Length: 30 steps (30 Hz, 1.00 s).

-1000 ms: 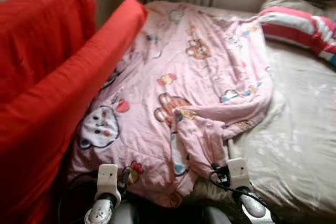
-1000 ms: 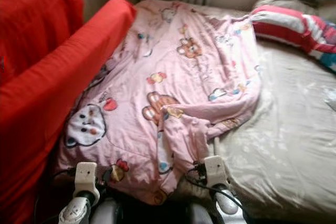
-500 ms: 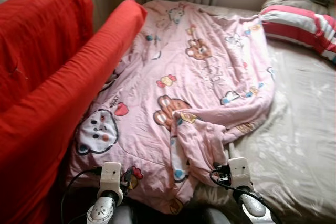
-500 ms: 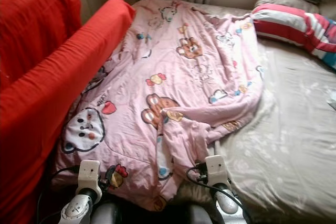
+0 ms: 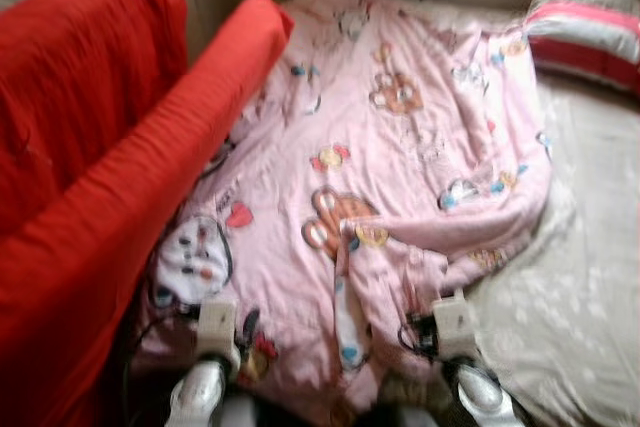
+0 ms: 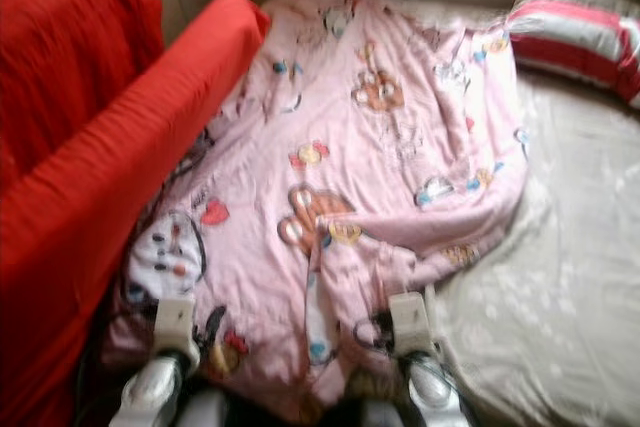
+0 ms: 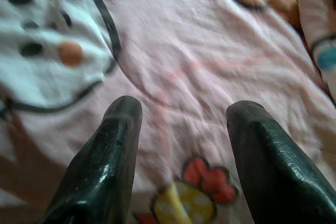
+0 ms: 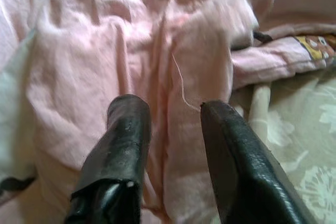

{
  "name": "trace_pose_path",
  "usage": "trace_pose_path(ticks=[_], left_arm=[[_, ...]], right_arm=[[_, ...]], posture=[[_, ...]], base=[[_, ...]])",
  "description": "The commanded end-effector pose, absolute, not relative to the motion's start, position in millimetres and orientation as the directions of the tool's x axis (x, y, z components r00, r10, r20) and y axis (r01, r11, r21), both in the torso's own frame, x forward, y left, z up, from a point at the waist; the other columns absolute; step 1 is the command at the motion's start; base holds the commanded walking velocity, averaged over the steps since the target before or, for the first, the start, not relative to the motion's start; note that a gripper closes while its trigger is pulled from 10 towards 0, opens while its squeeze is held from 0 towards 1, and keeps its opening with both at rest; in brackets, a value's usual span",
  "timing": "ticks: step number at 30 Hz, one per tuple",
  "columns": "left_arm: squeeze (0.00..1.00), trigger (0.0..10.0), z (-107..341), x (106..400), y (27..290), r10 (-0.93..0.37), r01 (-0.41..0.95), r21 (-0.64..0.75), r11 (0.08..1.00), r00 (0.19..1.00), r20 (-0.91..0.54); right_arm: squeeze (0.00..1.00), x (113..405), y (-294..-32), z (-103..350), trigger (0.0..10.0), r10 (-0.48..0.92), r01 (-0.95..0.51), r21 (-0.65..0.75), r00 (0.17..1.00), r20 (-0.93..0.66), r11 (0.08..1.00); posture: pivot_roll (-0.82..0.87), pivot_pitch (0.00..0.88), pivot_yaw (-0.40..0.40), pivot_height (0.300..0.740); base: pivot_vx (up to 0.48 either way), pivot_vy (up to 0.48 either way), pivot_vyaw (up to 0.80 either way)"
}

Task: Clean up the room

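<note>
Pink cartoon blanket (image 5: 400, 147) spread lengthwise along the bed (image 5: 590, 287), long axis running from the near edge away toward the curtains, left border tucked against the red sofa (image 5: 110, 197).

Leftmost, red sofa arm alongside the blanket's edge. Next, left gripper (image 7: 181, 129) hovering just above the near-left part of the blanket, fingers (image 7: 105, 156) parted with nothing between them, white bear-face print just ahead and a small red-and-yellow figure beneath. Flat, smooth cloth here, little to pinch.

Further right, a bunched fold of the blanket (image 5: 385, 287) doubled back over itself near the bottom edge, ridge running roughly toward the robot. Right gripper (image 8: 176, 114) poised directly over that fold, fingers (image 8: 126, 140) likewise spread and empty, straddling the crease, a loose thread lying between them. Beige floral sheet showing just beyond the fold's right side.

Rightmost, bare sheet and a striped pillow (image 5: 585, 37) at the far corner, well apart from both grippers.

Judged nearer to a graspable edge: the right gripper, with the fold's ridge lying almost in line with its fingers. Head views blurred, so finer detail of the near hem not readable.
</note>
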<state>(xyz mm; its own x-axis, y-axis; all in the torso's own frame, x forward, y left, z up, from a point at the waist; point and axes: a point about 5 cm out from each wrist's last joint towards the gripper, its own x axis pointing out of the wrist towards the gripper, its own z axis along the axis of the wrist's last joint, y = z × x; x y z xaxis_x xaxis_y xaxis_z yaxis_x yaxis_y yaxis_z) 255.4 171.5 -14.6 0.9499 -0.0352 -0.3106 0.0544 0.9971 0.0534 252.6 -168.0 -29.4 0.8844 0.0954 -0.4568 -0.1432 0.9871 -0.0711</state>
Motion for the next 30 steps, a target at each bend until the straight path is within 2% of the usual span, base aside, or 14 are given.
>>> trace_pose_path(ticks=[1,7,11,13,19,21,23,30], left_arm=[[0.0,10.0,-23,247,171,-0.042,0.064,0.047,0.997,0.932,-0.359],[0.0,10.0,-23,247,170,-0.049,0.07,0.046,0.996,0.931,-0.362],[0.0,10.0,-23,247,170,-0.057,0.08,0.048,0.996,0.929,-0.365],[0.0,10.0,-23,247,170,-0.058,0.081,0.049,0.995,0.928,-0.367],[0.0,10.0,-24,247,171,-0.062,0.087,0.051,0.995,0.927,-0.37],[0.0,10.0,-24,247,171,-0.064,0.089,0.051,0.995,0.926,-0.371],[0.0,10.0,-24,247,173,-0.068,0.096,0.056,0.994,0.925,-0.373],[0.0,10.0,-23,245,184,-0.052,0.088,0.078,0.993,0.926,-0.374]], right_arm=[[1.0,242,-170,-39,10.0,0.089,-0.134,-0.053,0.858,-0.506,0.99],[1.0,244,-170,-38,10.0,0.077,-0.118,-0.049,0.855,-0.513,0.992],[1.0,248,-172,-40,10.0,0.022,-0.065,-0.058,0.829,-0.558,0.996],[0.0,250,-168,-39,10.0,0.062,-0.096,-0.033,0.83,-0.555,0.995],[0.0,255,-161,-36,10.0,0.072,-0.077,0.013,0.828,-0.557,0.997],[0.0,257,-162,-36,10.0,0.057,-0.042,0.041,0.828,-0.558,0.998],[0.0,263,-169,-33,10.0,-0.008,0.084,0.103,0.812,-0.583,0.991],[0.0,262,-174,-35,10.0,-0.075,0.178,0.108,0.785,-0.615,0.978]], posture=[[-0.04,0.219,-0.042,0.648],[-0.04,0.224,-0.037,0.648],[-0.03,0.221,-0.031,0.648],[-0.03,0.219,-0.029,0.648],[-0.02,0.216,-0.023,0.648],[-0.02,0.214,-0.021,0.648],[0.0,0.216,-0.015,0.648],[0.03,0.216,0.003,0.648]], base=[[0.0,0.0,0.0],[0.0,0.0,0.0],[0.0,0.0,0.0],[0.0,0.0,0.0],[0.0,0.0,0.0],[0.0,0.0,0.0],[0.0,0.0,0.0],[0.0,0.0,0.0]])
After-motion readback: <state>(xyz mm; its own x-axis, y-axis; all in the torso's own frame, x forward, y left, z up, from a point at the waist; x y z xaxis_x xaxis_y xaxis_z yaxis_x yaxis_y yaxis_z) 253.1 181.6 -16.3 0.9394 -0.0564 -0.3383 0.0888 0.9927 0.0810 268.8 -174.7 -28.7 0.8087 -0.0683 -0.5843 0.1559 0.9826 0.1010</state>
